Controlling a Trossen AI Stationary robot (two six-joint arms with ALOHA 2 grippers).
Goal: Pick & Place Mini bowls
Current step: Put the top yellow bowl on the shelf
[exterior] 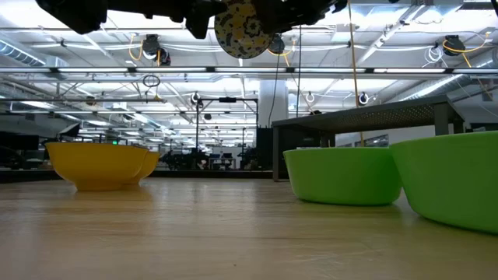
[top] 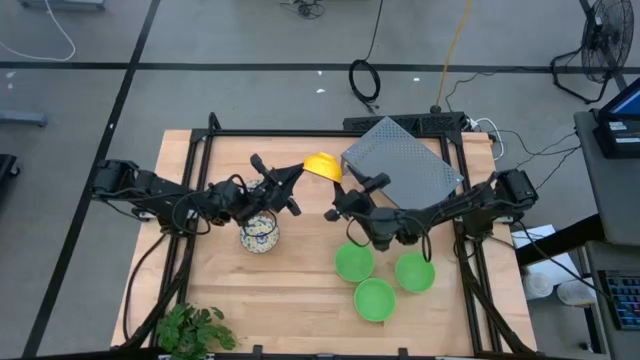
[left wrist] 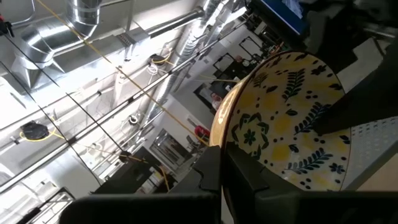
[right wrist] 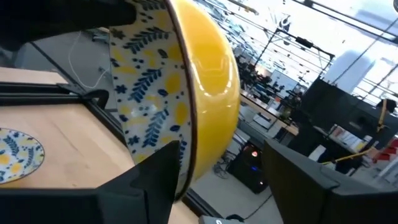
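From my station, the counter reads as pale wood with a smooth, satin sheen. The floral mini bowl has a glossy glazed yellow outside catching highlights, with a smooth painted inside. The three green bowls look like smooth plastic, softly shiny. At one o'clock, the perforated rack is matt grey metal.
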